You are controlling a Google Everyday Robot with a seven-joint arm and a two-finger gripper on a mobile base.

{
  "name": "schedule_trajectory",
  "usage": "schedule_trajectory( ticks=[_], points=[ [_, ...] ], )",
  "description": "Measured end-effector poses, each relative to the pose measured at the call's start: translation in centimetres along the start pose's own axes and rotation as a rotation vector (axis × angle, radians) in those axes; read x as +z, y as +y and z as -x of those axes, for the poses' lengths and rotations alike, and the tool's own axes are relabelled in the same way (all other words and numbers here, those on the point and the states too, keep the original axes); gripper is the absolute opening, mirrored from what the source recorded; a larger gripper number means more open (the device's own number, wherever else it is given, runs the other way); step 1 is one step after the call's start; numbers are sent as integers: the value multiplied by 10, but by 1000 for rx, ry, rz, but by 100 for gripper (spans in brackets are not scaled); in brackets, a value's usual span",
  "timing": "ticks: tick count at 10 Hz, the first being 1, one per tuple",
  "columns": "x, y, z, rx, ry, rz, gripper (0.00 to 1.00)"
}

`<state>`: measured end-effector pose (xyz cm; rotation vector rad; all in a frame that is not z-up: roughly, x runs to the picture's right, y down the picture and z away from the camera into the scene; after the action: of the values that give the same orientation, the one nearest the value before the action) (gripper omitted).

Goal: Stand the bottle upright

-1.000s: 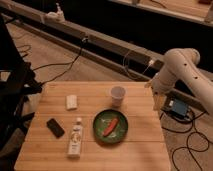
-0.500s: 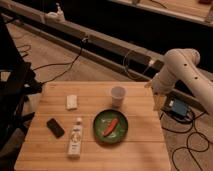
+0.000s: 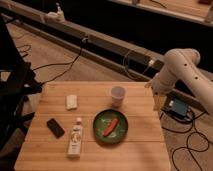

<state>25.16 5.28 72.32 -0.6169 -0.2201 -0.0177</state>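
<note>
The bottle lies on its side on the wooden table, near the front left. It is slim and pale, its white cap points toward the far side, and its label carries greenish marks. My gripper hangs from the white arm at the table's right edge, far to the right of the bottle and beyond the bowl. It is open and holds nothing.
A green bowl with an orange-red item sits right of the bottle. A translucent cup stands behind the bowl, a white block at the back left, a black phone at the left. Cables and a blue box lie on the floor.
</note>
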Motion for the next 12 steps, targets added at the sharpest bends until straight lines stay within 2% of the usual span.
schedule_trajectory(
  ticks=[8, 10, 12],
  points=[
    [-1, -1, 0, 1, 0, -1, 80],
    [-5, -14, 2, -50, 4, -11, 80],
    [-6, -36, 29, -166, -15, -24, 80]
  ],
)
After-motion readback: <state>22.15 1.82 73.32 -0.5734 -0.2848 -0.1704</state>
